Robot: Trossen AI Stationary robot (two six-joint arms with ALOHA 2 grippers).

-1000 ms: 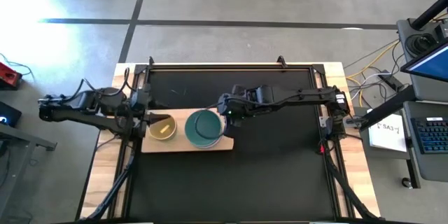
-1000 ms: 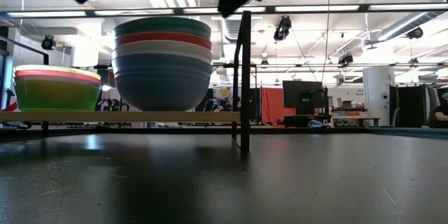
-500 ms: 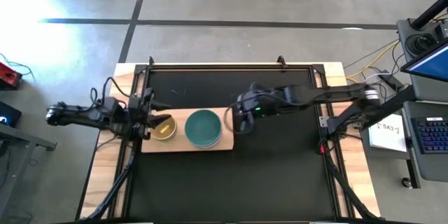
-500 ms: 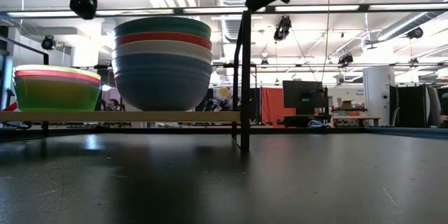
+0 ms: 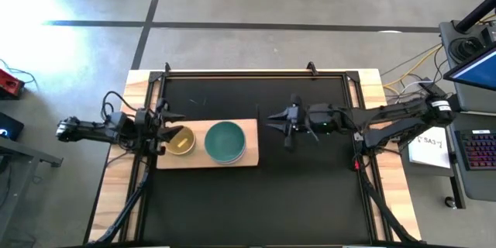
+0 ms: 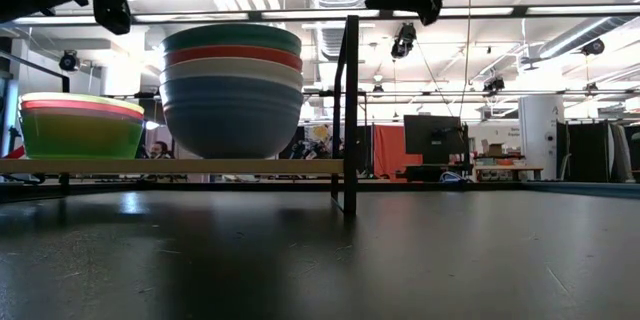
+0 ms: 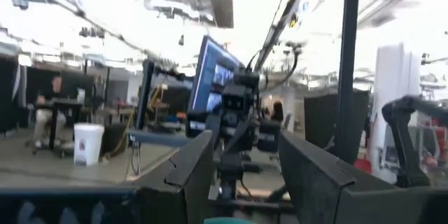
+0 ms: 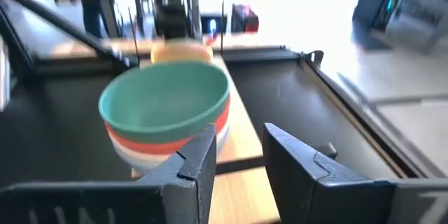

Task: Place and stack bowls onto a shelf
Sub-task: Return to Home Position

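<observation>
The teal bowl is seen on top of the big stack, over the red bowl, the white bowl and the pale blue bowl. The stack is set on the shelf, near the left edge of the desk. The yellow bowl tops the small stack at the shelf's left end.

Both hands are open and nothing is held. The right hand is over the desk's middle, apart from the shelf. The left hand is up above the small stack. It is already higher than the bowls and can be drawn straight back.
</observation>
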